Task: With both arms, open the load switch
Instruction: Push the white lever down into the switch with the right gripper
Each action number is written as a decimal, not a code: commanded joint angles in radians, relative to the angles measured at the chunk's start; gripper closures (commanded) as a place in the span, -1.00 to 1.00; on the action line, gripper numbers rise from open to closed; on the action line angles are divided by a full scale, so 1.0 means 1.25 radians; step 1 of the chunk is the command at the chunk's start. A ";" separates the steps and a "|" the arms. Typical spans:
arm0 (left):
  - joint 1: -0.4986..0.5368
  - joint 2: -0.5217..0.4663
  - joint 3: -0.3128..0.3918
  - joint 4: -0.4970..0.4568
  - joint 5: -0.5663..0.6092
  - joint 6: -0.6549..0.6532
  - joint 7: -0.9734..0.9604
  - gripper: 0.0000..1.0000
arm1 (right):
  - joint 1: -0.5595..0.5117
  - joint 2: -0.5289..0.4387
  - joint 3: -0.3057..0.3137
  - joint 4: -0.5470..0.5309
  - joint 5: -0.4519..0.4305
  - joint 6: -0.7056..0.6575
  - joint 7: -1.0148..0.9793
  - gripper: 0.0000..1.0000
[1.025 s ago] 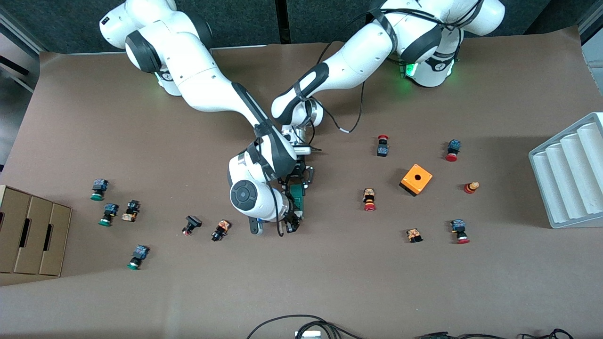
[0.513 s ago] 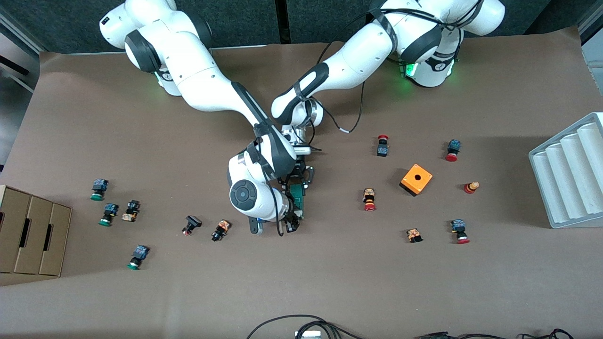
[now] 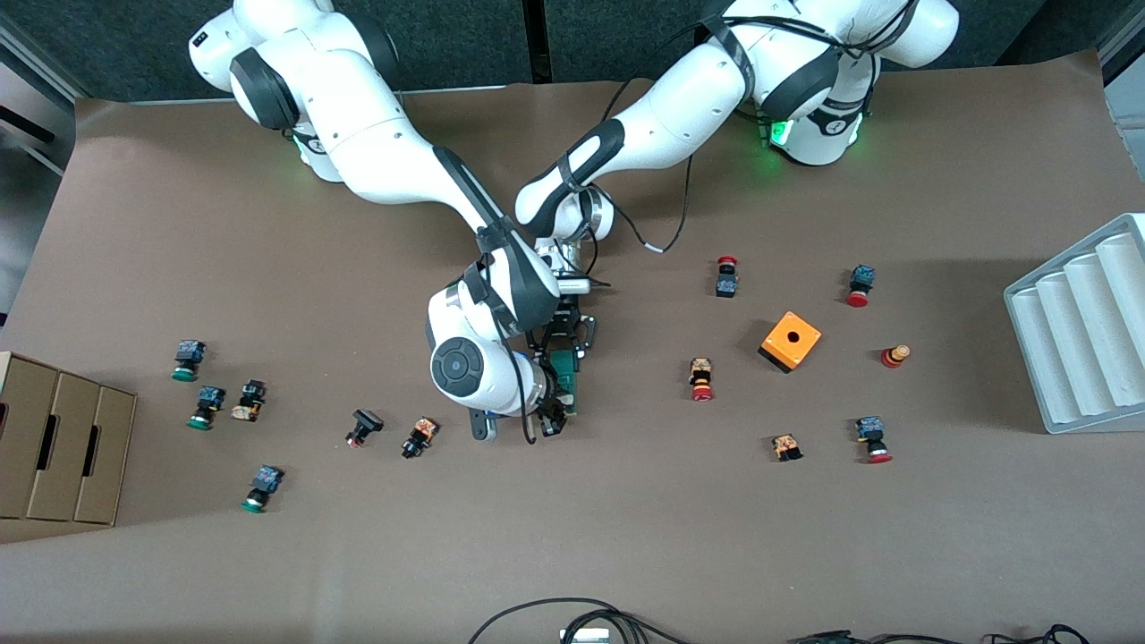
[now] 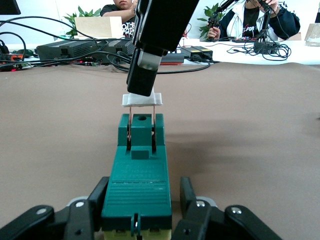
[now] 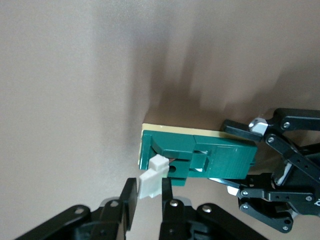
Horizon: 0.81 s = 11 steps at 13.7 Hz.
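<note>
The load switch (image 3: 564, 378) is lying on the brown table (image 3: 626, 537) near its middle, long axis running toward the front camera, green body uppermost over a pale base.

The left gripper (image 4: 140, 220) is sitting low at the end of the switch farther from the front camera, its jaws clamped on the two sides of the green body.

The right gripper (image 5: 148, 200) is standing over the end of the switch nearer the front camera, its jaws pinched together on the white sliding piece (image 4: 142, 99). In the left wrist view that piece is standing raised clear of the green body, joined to it by two thin metal strips.

Scattered on the table and well apart from the switch are lying an orange cube (image 3: 791, 341) toward the left arm's end, several red-capped and green-capped push buttons, a white ribbed tray (image 3: 1082, 331) and a cardboard box (image 3: 58, 443).
</note>
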 commanded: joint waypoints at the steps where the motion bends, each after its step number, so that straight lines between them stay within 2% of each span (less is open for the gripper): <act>1: -0.003 0.011 0.000 0.017 0.014 -0.005 -0.009 -0.26 | 0.003 -0.032 -0.002 -0.039 0.018 -0.016 -0.006 0.48; 11: -0.002 0.010 -0.001 0.016 0.016 -0.005 -0.009 -0.26 | 0.009 -0.059 -0.002 -0.069 0.014 -0.028 -0.006 0.47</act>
